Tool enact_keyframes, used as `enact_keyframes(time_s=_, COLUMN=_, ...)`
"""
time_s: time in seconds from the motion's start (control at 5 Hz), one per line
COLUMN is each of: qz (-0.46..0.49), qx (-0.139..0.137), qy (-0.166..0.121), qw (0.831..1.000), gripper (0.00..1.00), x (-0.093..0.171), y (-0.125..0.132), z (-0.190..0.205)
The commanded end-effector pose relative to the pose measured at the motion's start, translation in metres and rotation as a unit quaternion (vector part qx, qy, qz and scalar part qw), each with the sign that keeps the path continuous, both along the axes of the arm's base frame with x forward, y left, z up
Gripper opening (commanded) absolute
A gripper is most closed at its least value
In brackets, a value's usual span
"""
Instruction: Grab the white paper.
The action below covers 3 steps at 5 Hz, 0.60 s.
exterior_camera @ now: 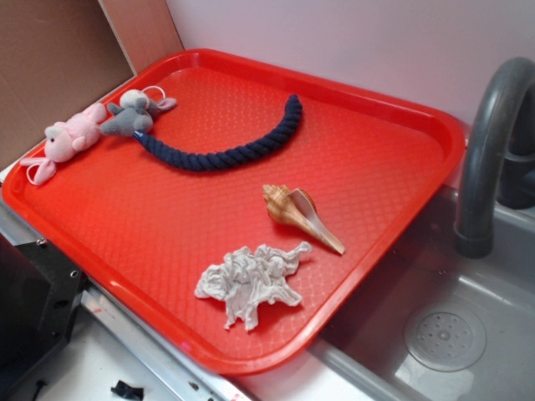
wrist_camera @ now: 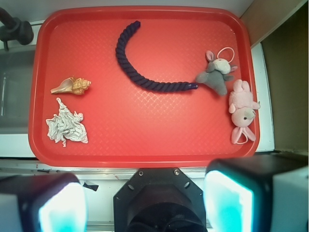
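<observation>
Black-framed, our gripper (wrist_camera: 145,205) hangs with fingers spread wide and empty above the red tray's (wrist_camera: 145,159) near rim, well apart from the white paper (wrist_camera: 66,125), a wrinkled ragged wad unobstructed in one corner beside one tan seashell (wrist_camera: 72,86), with one blue rope (wrist_camera: 145,72) and two plush toys (wrist_camera: 227,92) beyond.
</observation>
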<state>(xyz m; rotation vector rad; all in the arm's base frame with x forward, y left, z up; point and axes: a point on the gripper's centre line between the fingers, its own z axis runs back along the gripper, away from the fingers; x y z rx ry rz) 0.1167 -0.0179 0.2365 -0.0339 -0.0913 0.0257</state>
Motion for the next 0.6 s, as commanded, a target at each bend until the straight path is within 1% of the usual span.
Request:
enact_keyframes(time_s=0.0, qz=0.0, qx=0.0, qy=0.0, qw=1.0, gripper=1.0, x=0.0, y=0.0, z=0.0)
enact_keyframes(time_s=0.2, qz=0.067, qx=-0.004, qy=-0.058, qw=0.996, gripper=1.0, x=0.002, y=-0.017, z=-0.011)
enact_keyframes(time_s=0.4, qz=0.122, qx=0.001, qy=-0.059, qw=0.991, gripper=1.0, x=0.01, y=-0.036, z=-0.031)
